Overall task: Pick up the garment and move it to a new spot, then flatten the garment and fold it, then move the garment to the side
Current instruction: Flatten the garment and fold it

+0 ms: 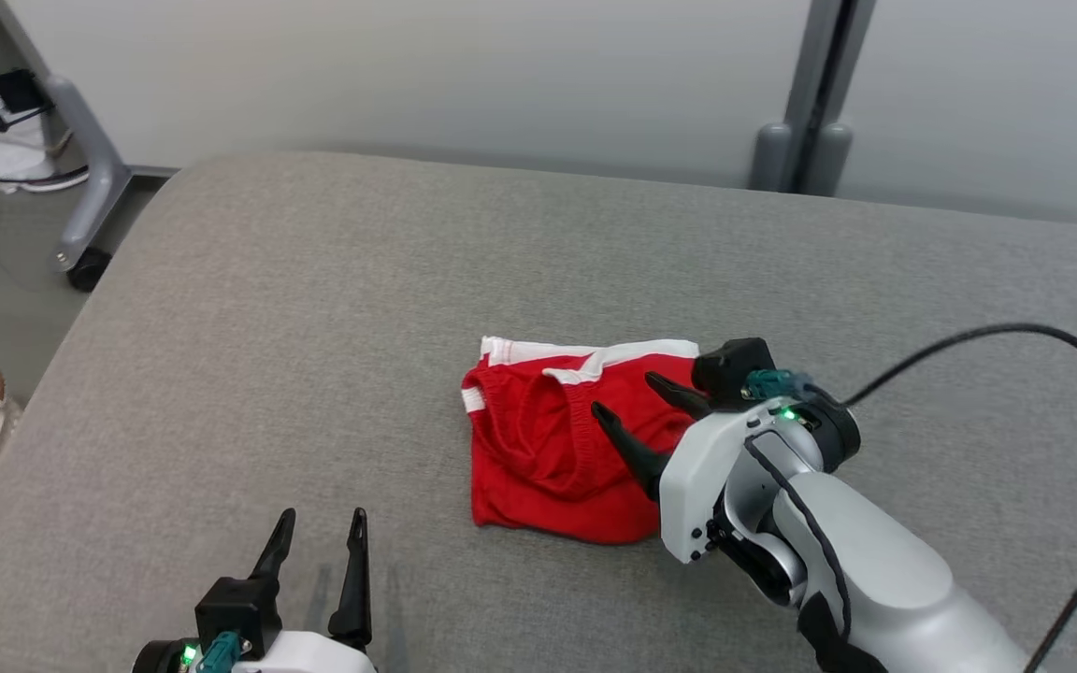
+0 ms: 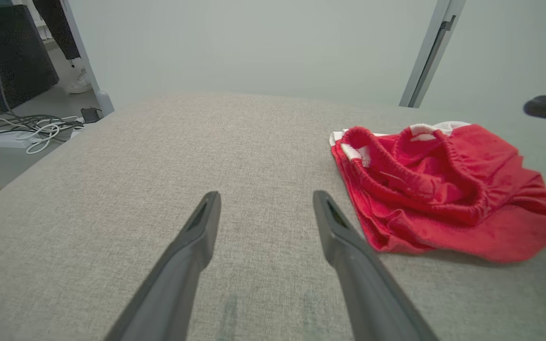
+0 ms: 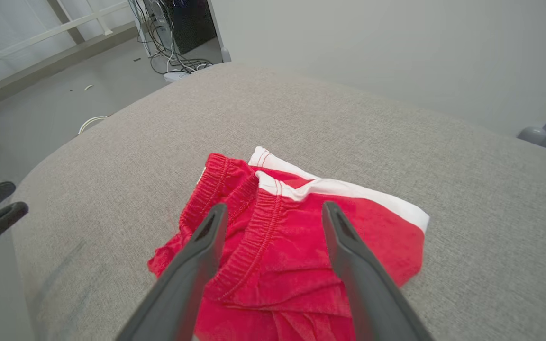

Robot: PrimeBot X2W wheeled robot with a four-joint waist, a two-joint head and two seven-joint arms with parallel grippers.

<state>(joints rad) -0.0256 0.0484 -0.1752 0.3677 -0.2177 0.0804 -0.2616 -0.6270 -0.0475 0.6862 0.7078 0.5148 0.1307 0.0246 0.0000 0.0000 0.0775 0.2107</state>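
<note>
Hovering over the crumpled red garment (image 1: pixel 548 449), which lies mid-way on the grey padded surface (image 1: pixel 314 308), our right gripper (image 1: pixel 621 393) has its jaws spread and empty; our left gripper (image 1: pixel 323 512) is spread too, well apart from the cloth. We judge it light and limp (the elastic waistband (image 3: pixel 254 232) looks the firmest hold). Our wrist hides its right edge.

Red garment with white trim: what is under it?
The red garment with white trim rests on the grey fabric-covered surface; anything beneath its bunched folds is covered from view.
</note>
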